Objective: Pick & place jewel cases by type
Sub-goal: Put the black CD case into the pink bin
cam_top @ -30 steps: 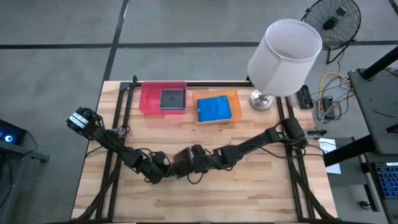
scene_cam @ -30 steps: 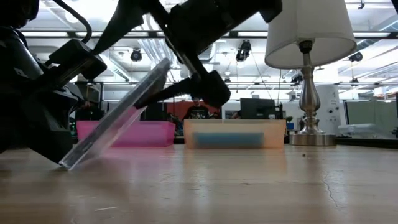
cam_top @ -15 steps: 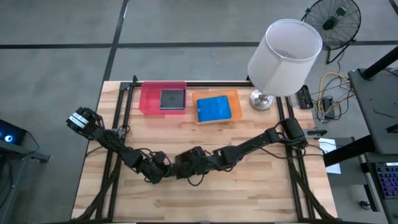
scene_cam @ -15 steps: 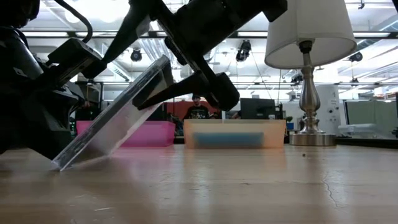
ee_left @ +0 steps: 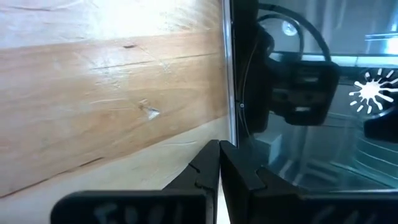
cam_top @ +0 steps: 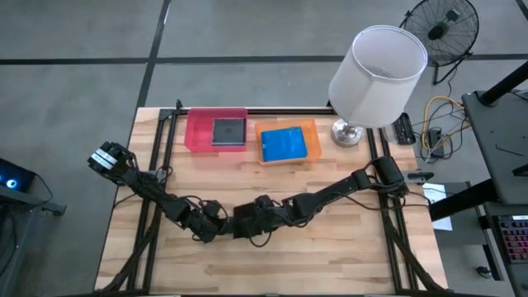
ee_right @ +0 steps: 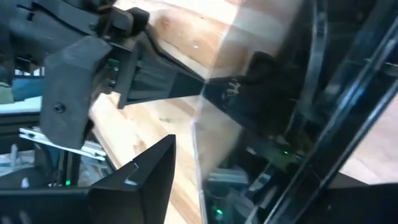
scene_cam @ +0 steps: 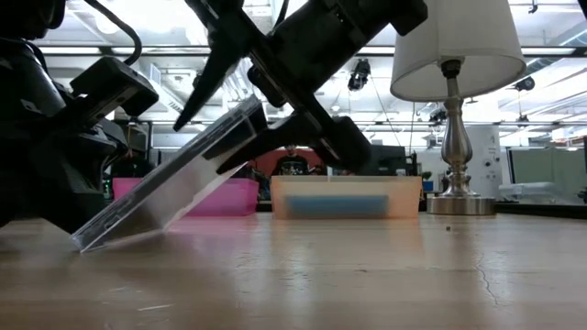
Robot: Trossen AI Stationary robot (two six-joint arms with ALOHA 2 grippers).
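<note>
A dark glossy jewel case (scene_cam: 174,183) stands tilted at the middle of the table (cam_top: 330,247). Its lower edge (scene_cam: 83,242) is on the wood and its raised edge (scene_cam: 255,108) points toward the table's right. My left gripper (ee_left: 219,155) is shut at the case's left side. My right gripper (scene_cam: 193,142) is open, with one finger above and one below the raised edge. In the high view both grippers meet over the case (cam_top: 238,218). My left gripper's shut fingertips (ee_right: 189,87) meet the case at its edge (ee_right: 205,93), coming slanting down from the table's left. Whether they pinch that edge or only prop it, I cannot tell. My right gripper's lower finger (scene_cam: 312,137) lies by the case's underside near the raised edge; whether it touches, I cannot tell.
At the far edge a pink tray (cam_top: 198,132) holds a dark case (cam_top: 228,131). Beside it an orange tray (cam_top: 307,125) holds a blue case (cam_top: 284,143). A lamp (cam_top: 378,70) with a metal base (cam_top: 347,133) stands at the far right.
My right gripper's fingers have drawn closer together around the case's raised edge, and its wrist has tipped. The case now leans flatter. Its lower edge has slid a little toward the table's left.
</note>
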